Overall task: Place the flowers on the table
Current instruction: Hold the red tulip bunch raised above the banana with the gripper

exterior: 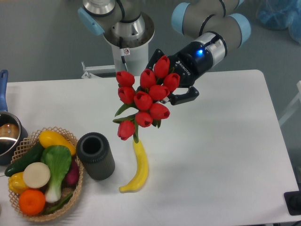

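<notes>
The flowers [146, 98] are a bunch of red tulips with closed buds and green leaves, held in the air above the middle of the white table [221, 141]. The buds face the camera and hide the stems. My gripper [170, 77] is behind the bunch at its upper right and is shut on the flowers; one black finger [184, 96] shows to the right of the buds, another at the upper left. The bunch hangs over the top end of a yellow banana.
A yellow banana [138, 169] lies on the table below the flowers. A dark grey cylinder cup [95, 155] stands to its left. A wicker basket [70, 141] of vegetables sits at the front left. A pot [7, 134] is at the left edge.
</notes>
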{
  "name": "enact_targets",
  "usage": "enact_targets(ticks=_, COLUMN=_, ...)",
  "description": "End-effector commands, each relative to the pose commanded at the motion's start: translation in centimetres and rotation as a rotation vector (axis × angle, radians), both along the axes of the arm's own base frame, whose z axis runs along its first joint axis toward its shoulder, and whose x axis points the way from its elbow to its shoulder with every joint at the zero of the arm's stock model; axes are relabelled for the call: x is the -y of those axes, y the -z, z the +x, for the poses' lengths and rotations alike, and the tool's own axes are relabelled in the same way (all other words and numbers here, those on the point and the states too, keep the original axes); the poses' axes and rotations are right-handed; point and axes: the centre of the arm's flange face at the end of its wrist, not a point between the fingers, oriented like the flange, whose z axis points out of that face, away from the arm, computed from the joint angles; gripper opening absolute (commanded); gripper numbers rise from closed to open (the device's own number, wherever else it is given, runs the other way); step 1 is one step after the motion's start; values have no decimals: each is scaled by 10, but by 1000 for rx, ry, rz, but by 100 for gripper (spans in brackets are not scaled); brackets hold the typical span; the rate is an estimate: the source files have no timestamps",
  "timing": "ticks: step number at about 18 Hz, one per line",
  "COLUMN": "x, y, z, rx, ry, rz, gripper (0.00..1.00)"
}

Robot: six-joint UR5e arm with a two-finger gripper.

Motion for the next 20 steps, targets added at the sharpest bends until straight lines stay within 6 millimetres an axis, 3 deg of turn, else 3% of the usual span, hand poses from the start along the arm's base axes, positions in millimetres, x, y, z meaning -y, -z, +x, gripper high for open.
enact_targets(ticks=12, x=-4, y=-3, z=5, rx=-43, ry=4, rz=-1, gripper=45)
enact_targets(ticks=20, x=-7, y=7, z=1, rx=-102, ry=-26, rz=-123, gripper=45)
